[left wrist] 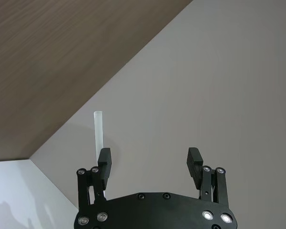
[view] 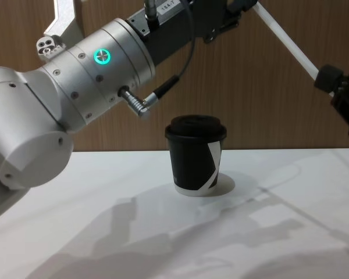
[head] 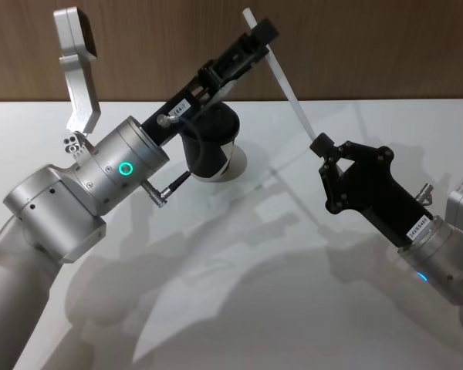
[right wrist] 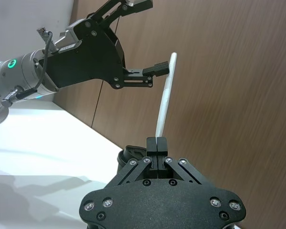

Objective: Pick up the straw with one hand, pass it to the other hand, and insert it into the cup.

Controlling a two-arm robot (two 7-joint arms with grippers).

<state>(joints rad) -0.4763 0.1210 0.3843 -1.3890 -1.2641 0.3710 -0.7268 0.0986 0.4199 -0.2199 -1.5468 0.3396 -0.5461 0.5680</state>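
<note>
- The bench (head: 239, 308) lay well below the handover.
- The left hand (left wrist: 150, 161) was released, jaws wide, with the straw (head: 282, 77) against one jaw near its top. It needed centring before closing.
- The right hand (right wrist: 156, 143) was clenched on the straw's lower end and should let go only afterwards.
- The cup (view: 195, 154) stood lidded on the bench.

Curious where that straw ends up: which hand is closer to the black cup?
Left, it seems. The left hand hangs above the cup, open by the straw's top; the right hand, shut on its lower end, is off to the cup's right.
</note>
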